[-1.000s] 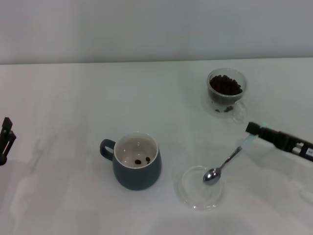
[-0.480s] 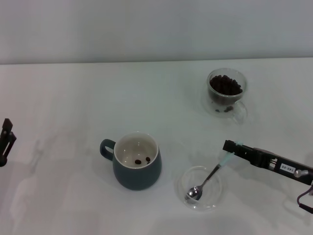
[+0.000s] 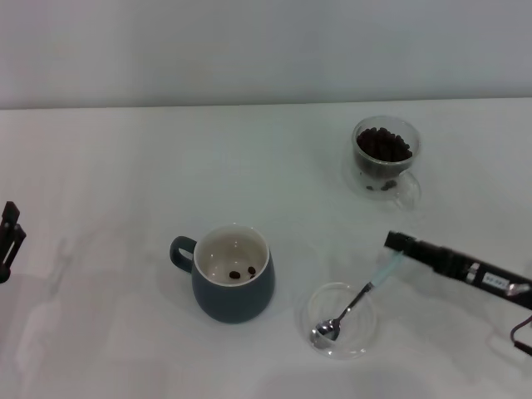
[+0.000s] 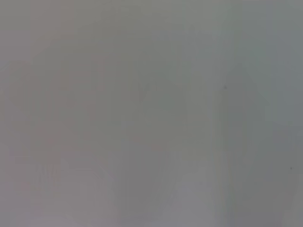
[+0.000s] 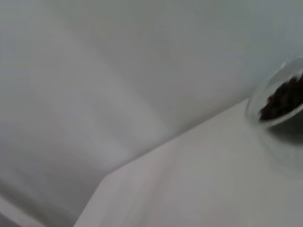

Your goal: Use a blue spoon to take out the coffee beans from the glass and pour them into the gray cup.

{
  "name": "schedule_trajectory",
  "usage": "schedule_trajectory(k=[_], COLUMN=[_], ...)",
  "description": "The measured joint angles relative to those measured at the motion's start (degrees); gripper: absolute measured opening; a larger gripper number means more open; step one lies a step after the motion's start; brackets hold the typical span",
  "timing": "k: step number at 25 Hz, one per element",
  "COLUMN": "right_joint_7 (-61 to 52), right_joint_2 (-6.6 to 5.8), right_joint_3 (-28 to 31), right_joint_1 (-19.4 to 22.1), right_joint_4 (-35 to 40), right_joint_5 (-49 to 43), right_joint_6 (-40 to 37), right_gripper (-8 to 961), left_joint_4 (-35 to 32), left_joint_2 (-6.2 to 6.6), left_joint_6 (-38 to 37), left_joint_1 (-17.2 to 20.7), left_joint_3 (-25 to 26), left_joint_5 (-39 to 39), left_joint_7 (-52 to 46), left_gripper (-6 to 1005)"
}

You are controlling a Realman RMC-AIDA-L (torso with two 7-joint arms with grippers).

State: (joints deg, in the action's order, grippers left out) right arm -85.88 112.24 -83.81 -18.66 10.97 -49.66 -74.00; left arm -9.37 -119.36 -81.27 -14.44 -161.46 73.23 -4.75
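The gray cup (image 3: 233,291) stands in the middle of the table with two coffee beans (image 3: 241,273) inside. The glass (image 3: 385,155), full of coffee beans (image 3: 382,144), stands at the back right; it also shows in the right wrist view (image 5: 279,101). The blue spoon (image 3: 359,298) lies slanted, its empty metal bowl resting in a flat clear saucer (image 3: 356,341), its pale handle end up at my right gripper (image 3: 396,246). The right gripper is shut on the handle end, low over the table, right of the saucer. My left gripper (image 3: 9,237) is parked at the left edge.
The white table (image 3: 125,166) runs back to a pale wall. The saucer sits just right of the gray cup. The left wrist view shows only a plain grey surface.
My right gripper has come down and to the left with the spoon, setting its bowl into the saucer. In the last half second it shifted only slightly. The left arm has not moved.
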Motion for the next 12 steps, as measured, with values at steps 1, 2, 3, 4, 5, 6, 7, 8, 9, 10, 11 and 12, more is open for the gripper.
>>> schedule_trajectory(k=[1,2,3,4,5,6,7,8,9,10,11,12], right_joint_7=[0.06,0.09,0.1,0.11,0.14,0.16,0.33,0.6,1.14,1.78,3.37,3.37], right_joint_2=[-0.19,-0.44,-0.64,-0.84,-1.03,-1.21,-1.43,-1.66,-1.85,-1.98,-2.0,-2.0], right_joint_3=[0.75,1.51,2.05,2.58,3.18,3.81,4.73,5.64,7.07,8.79,13.1,13.1], right_joint_1=[0.31,0.65,0.95,1.22,1.48,1.79,2.19,2.55,2.92,3.32,4.12,4.12], right_joint_4=[0.03,0.04,0.04,0.04,0.05,0.06,0.07,0.08,0.09,0.09,0.24,0.24], right_joint_5=[0.1,0.14,0.14,0.14,0.13,0.12,0.09,0.07,0.08,0.09,0.15,0.15], right_joint_6=[-0.03,-0.05,-0.07,-0.06,-0.03,-0.01,0.0,0.0,-0.02,-0.24,-1.41,-1.41], right_gripper=[319,320,321,336,351,365,380,395,402,409,416,423], left_joint_4=[0.0,0.01,0.02,0.02,0.03,0.04,0.05,0.05,0.06,0.06,0.06,0.06], left_joint_2=[0.0,0.0,0.0,0.0,0.0,0.0,0.0,0.0,0.0,0.0,0.04,0.06], left_joint_6=[0.0,0.0,0.01,0.01,0.01,0.02,0.03,0.03,0.04,0.04,0.06,0.06], left_joint_1=[0.0,-0.04,-0.05,-0.05,-0.02,0.0,0.0,0.01,0.01,0.01,0.08,0.13], left_joint_3=[0.0,0.0,0.0,0.0,0.0,0.0,0.0,0.0,0.0,0.0,0.0,0.0], left_joint_5=[0.0,0.0,0.0,0.0,0.0,0.0,0.0,0.0,-0.01,-0.01,-0.02,-0.02], left_joint_7=[0.0,0.1,0.12,0.12,0.12,0.13,0.13,0.14,0.16,0.16,0.15,0.14], left_gripper=[801,801,801,801,801,801,801,801,801,801,801,801])
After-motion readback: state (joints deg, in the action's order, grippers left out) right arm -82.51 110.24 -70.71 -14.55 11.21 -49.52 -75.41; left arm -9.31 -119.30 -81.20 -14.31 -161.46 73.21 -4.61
